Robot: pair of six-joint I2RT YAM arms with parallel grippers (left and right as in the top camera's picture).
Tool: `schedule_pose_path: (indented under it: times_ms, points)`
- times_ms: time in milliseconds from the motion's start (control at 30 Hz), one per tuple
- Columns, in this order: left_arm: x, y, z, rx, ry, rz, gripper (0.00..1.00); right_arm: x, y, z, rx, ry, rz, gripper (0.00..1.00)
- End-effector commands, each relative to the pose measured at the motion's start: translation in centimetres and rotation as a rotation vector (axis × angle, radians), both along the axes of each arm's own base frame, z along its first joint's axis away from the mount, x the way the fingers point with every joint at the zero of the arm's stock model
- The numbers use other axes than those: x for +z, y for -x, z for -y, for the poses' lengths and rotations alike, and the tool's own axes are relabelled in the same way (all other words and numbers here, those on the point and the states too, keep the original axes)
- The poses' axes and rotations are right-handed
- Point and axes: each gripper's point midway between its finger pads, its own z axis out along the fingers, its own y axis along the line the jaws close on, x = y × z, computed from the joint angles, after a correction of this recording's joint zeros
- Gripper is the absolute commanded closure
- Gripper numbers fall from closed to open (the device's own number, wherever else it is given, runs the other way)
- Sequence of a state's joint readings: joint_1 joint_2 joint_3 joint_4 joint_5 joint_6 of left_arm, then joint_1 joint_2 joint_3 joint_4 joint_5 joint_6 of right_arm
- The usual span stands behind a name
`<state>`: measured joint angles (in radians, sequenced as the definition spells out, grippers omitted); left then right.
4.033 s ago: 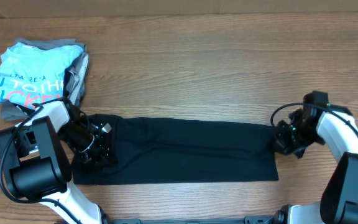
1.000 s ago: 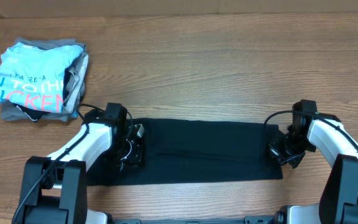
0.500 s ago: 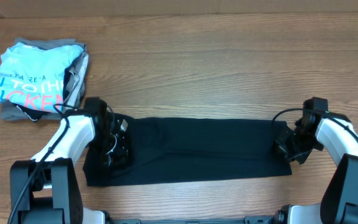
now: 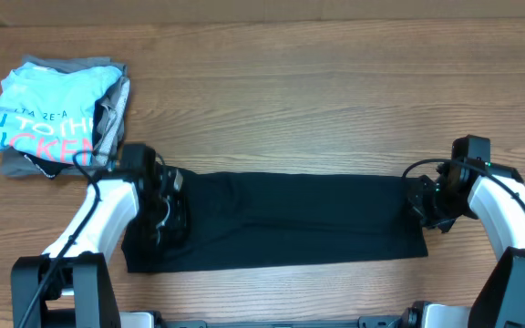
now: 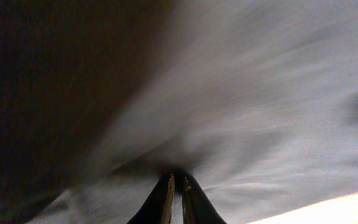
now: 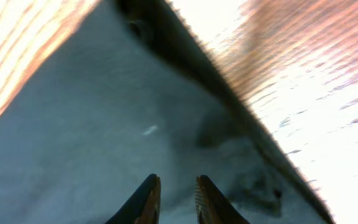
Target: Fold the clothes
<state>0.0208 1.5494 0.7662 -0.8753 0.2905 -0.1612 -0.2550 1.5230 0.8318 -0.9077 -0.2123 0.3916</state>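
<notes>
Your left hand [image 4: 167, 214] is down on the left end of the black T-shirt [image 4: 290, 219]. The shirt lies as a long flat band on the near part of the tabletop [image 4: 335, 82], running from this hand across to your right hand [image 4: 424, 202]. In the left wrist view the two fingers [image 5: 164, 200] are pressed almost together, with only a sliver between them. The cloth's creases draw in to their tips, but this hand is not clamped on the fabric. Dark cloth fills nearly everything ahead of it, and the view is blurred.

Your right hand sits at the shirt's right end, over its edge. Its fingers [image 6: 146, 200] stand apart with a clear gap, and the cloth lies just beneath and ahead of the tips. To the right of those fingers the shirt's edge runs off diagonally, with bare wood beyond it.

Well beyond your left hand, toward the far left corner, a light blue shirt [image 4: 44, 114] with lettering rests on folded grey clothes [image 4: 117, 91], apart from the black one.
</notes>
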Motion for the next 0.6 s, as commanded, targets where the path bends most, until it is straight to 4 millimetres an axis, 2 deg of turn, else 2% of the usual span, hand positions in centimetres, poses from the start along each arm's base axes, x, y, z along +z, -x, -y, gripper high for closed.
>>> schedule_pose_path:
  times_ms: [0, 67, 167, 233, 400, 467, 567]
  points:
    - [-1.8, 2.5, -3.0, 0.130, -0.154, -0.097, 0.90, -1.5, 1.4, 0.9, -0.089, 0.055, -0.048, 0.80]
    - [-1.8, 2.7, -3.7, 0.172, -0.151, -0.108, 0.92, -2.0, 1.5, 1.2, -0.101, 0.076, -0.043, 0.80]
    - [-1.7, 2.6, -5.2, 0.258, -0.148, -0.112, 0.93, -2.2, 2.1, 3.2, -0.182, 0.186, -0.078, 0.80]
    - [-1.6, 2.3, -6.3, 0.314, -0.142, -0.108, 0.93, -2.2, 2.1, 3.6, -0.200, 0.203, -0.079, 0.80]
    - [-0.5, 1.0, -9.3, 0.392, -0.138, -0.062, 0.96, -2.2, 2.2, 3.5, -0.195, 0.191, -0.081, 0.80]
    - [0.1, 0.5, -9.8, 0.390, -0.136, -0.050, 0.96, -2.2, 2.2, 3.1, -0.172, 0.171, -0.082, 0.80]
    - [1.8, -0.9, -9.5, 0.352, -0.093, -0.015, 0.96, -1.4, 1.3, 1.6, -0.068, 0.084, -0.037, 0.78]
